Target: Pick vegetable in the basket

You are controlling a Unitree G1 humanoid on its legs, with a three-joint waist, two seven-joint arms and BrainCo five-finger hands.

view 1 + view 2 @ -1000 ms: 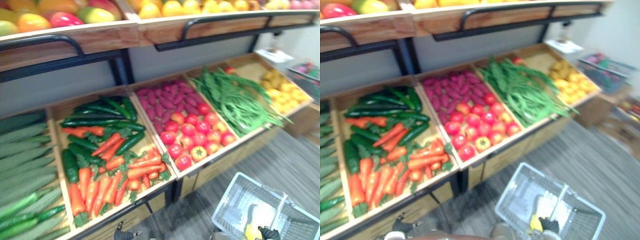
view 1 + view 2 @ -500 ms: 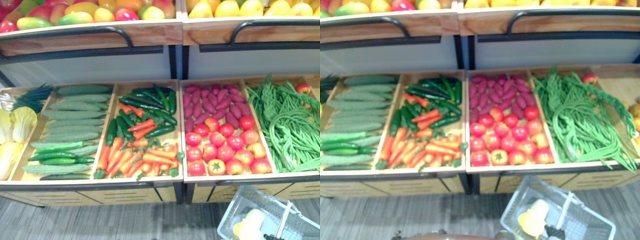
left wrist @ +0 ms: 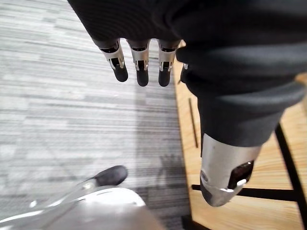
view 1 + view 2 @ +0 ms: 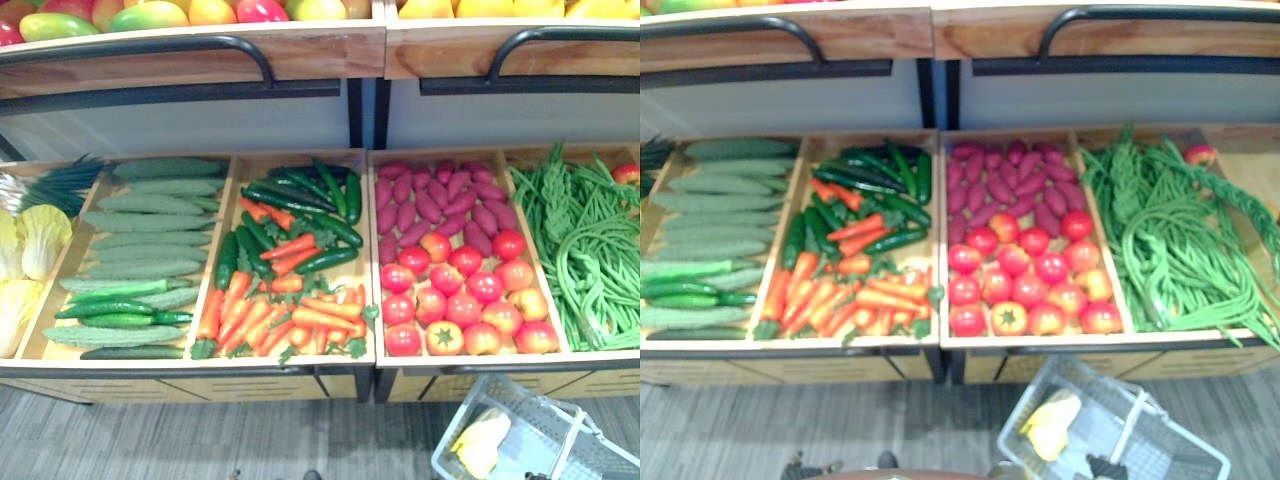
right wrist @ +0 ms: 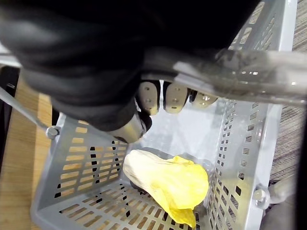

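Below the long wooden vegetable stand (image 4: 200, 388), a pale yellow leafy cabbage (image 5: 168, 179) lies in the grey perforated plastic basket (image 5: 240, 143).
The right hand (image 5: 175, 98) curls round the basket's silver bar handle (image 5: 230, 76); beside the stand's base the left hand (image 3: 139, 62) hangs, fingers straight and apart.

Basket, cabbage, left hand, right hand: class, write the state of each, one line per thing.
Basket: held by its handle, one cabbage inside.
Cabbage: lying loose on the basket's bottom.
Right hand: shut on the handle.
Left hand: open, fingers straight, empty, above the floor.
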